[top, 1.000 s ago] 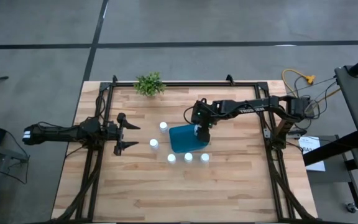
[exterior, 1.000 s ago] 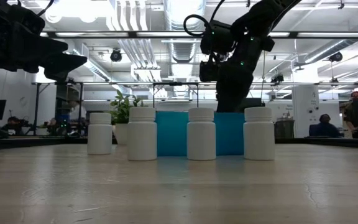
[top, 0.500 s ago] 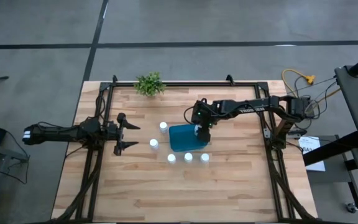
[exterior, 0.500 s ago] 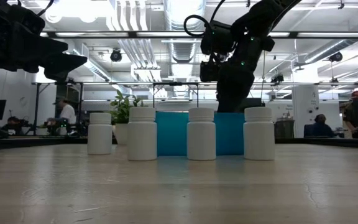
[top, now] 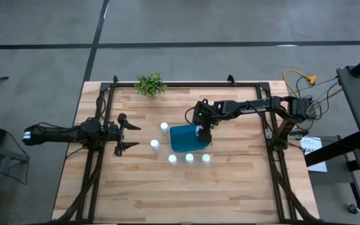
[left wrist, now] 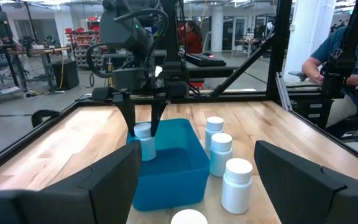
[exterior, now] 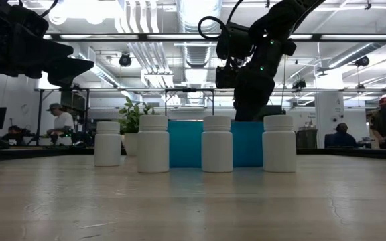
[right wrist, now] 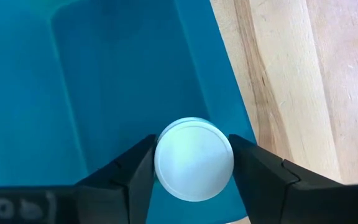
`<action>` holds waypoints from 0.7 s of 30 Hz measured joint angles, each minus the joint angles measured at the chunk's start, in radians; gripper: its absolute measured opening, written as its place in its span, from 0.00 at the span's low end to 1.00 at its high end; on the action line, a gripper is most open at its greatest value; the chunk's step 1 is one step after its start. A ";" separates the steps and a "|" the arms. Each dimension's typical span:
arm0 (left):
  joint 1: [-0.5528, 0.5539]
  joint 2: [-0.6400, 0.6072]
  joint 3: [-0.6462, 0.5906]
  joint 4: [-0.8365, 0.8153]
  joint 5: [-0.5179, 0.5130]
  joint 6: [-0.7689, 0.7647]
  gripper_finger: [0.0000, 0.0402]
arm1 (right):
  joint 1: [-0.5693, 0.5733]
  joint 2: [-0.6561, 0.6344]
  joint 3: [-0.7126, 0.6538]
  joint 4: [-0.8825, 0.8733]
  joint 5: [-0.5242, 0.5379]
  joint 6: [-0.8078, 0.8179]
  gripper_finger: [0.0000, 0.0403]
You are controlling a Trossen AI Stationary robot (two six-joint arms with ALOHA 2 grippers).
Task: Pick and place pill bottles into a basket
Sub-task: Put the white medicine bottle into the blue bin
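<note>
The teal basket point(top: 183, 140) stands mid-table. My right gripper point(top: 200, 130) is over its far right corner, shut on a white pill bottle point(left wrist: 143, 142) whose lower part is below the basket's rim point(left wrist: 185, 124). Several other white bottles stand upright on the table by the basket: one at its far left point(top: 164, 127), one at its left point(top: 155, 144), three in a row along its near side point(top: 189, 158). My left gripper point(top: 129, 135) is open and empty, left of the bottles. My right gripper pinches the bottle's round cap point(right wrist: 194, 158) between its two fingers point(right wrist: 135, 171), one on each side. The fingers come from above, pointing down. The bottle hangs upright inside the basket point(right wrist: 117, 87); I cannot tell whether it stands on the basket's floor.
A small green plant point(top: 150, 84) stands at the table's far edge. Black frame rails point(top: 99, 125) run along the table's left and right sides. In the low view three bottles point(exterior: 217, 143) stand in front of the basket point(exterior: 185, 142) and a fourth to its left. People sit in the room behind.
</note>
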 joint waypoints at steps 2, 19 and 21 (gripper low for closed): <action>0.000 0.001 0.000 0.000 0.000 0.000 0.73 | 0.000 0.000 0.000 0.000 0.000 -0.003 0.46; 0.000 0.001 0.000 0.000 0.000 0.000 0.73 | 0.000 0.001 0.000 0.009 0.001 -0.005 0.47; 0.000 0.000 0.000 0.000 0.000 0.000 0.73 | 0.000 0.002 -0.001 0.012 0.001 -0.005 0.48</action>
